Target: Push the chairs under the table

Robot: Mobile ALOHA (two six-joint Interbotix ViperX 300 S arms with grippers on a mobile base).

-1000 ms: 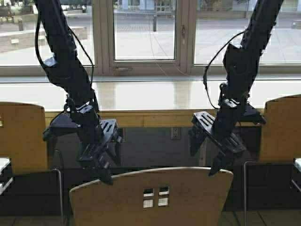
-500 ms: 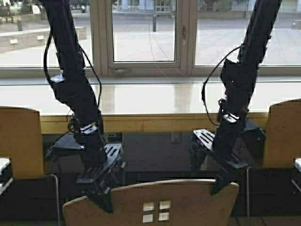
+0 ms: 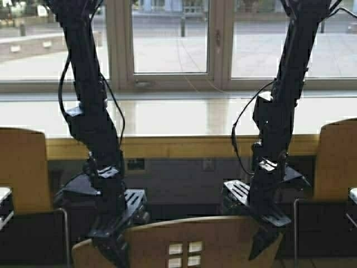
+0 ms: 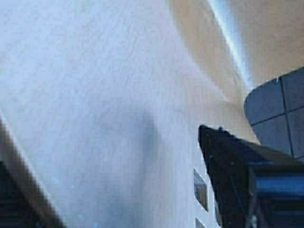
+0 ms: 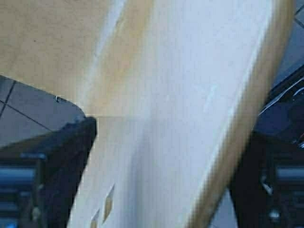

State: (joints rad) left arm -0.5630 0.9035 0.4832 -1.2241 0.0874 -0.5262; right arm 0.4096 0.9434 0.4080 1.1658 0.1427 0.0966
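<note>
1. The middle chair (image 3: 184,243) is seen at 6 o'clock in the high view, its back facing the table (image 3: 184,146), whose edge runs across the centre.
2. The left gripper (image 3: 114,237) is angled steeply down at 7 o'clock, its jaws spread wide astride the chair back's top edge.
3. The right gripper (image 3: 262,231) is likewise straddled wide over that edge at 5 o'clock.
4. Two more chairs are seen at 9 (image 3: 22,167) and 3 o'clock (image 3: 337,162).

daylight from the window (image 3: 170,39) glares; wrist views blurred.
</note>
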